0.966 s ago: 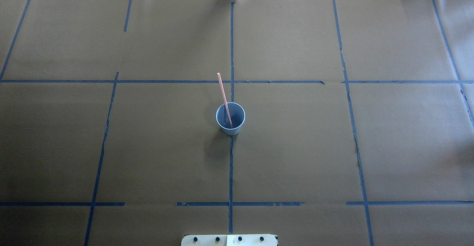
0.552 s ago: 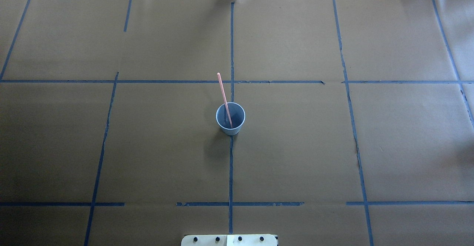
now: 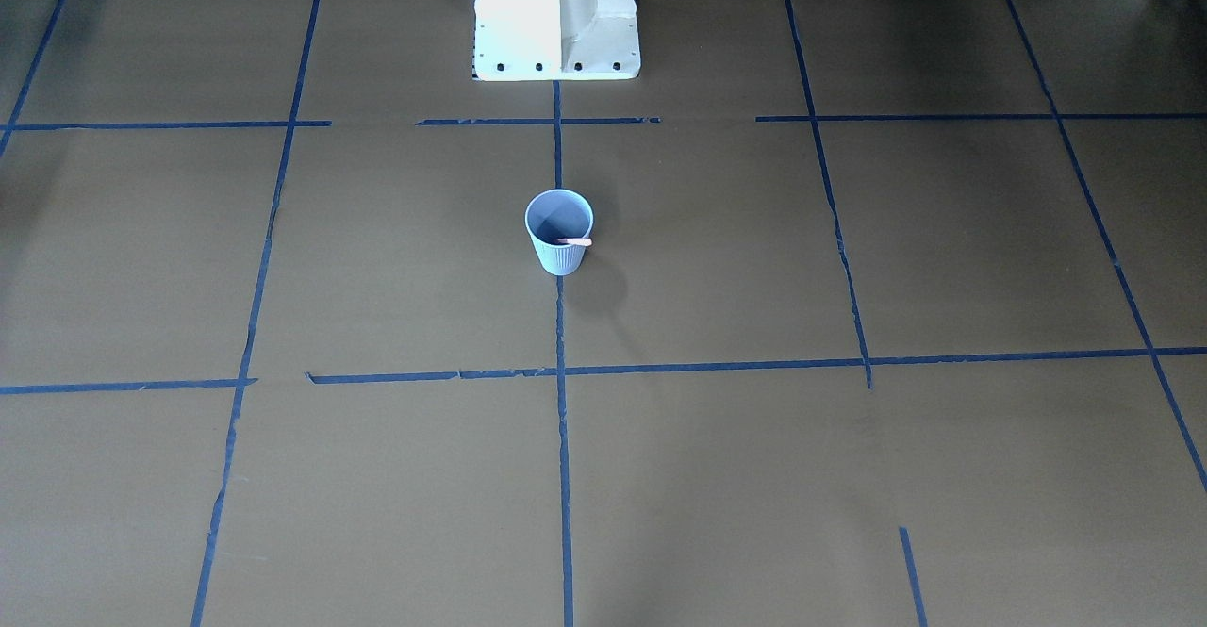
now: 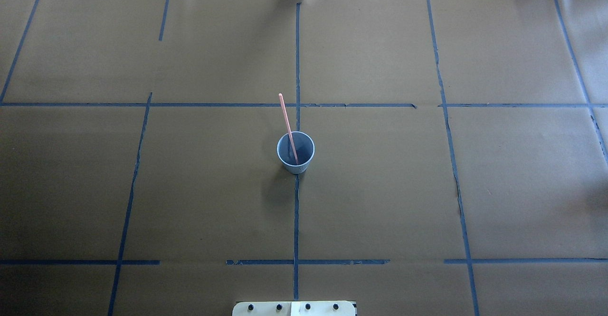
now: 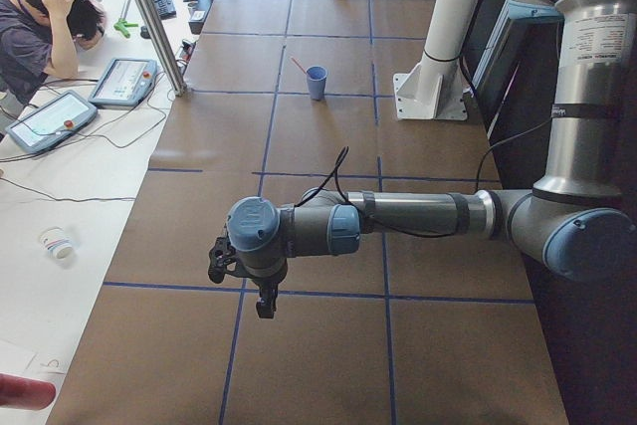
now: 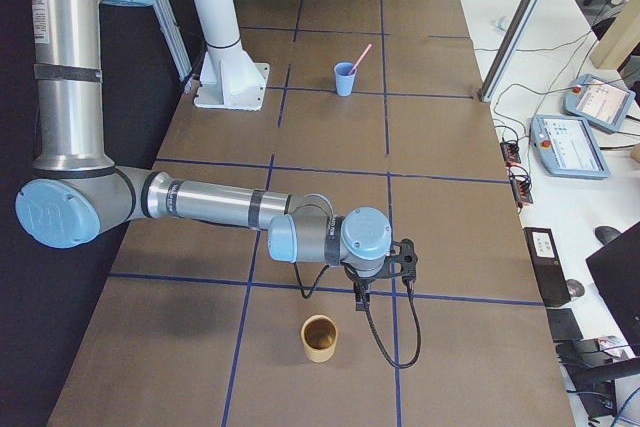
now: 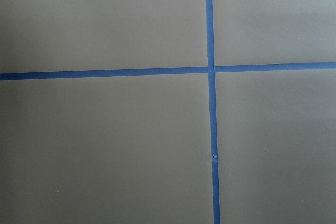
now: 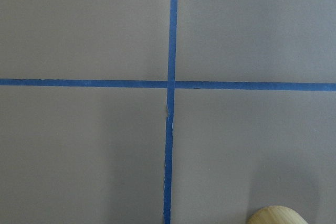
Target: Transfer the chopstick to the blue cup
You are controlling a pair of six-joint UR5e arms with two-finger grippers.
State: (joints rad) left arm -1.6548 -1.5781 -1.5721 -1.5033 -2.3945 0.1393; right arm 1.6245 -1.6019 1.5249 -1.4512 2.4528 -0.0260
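Note:
The blue cup (image 4: 305, 150) stands upright at the table's middle, on a blue tape line. One pale pink chopstick (image 4: 286, 116) stands in it, leaning away from the robot over the far rim. In the front-facing view only its short end (image 3: 574, 241) shows at the cup's (image 3: 558, 255) rim. Both also show small in the side views, cup (image 5: 317, 83) and cup (image 6: 345, 80). My left gripper (image 5: 264, 302) hangs over the table's left end, far from the cup. My right gripper (image 6: 360, 295) hangs over the right end. I cannot tell whether either is open or shut.
A tan cup (image 6: 320, 338) stands on the table just below my right gripper, and its rim shows in the right wrist view (image 8: 277, 216). The robot's base (image 3: 556, 24) is behind the blue cup. An operator (image 5: 40, 22) and teach pendants (image 5: 50, 118) are at the side desk.

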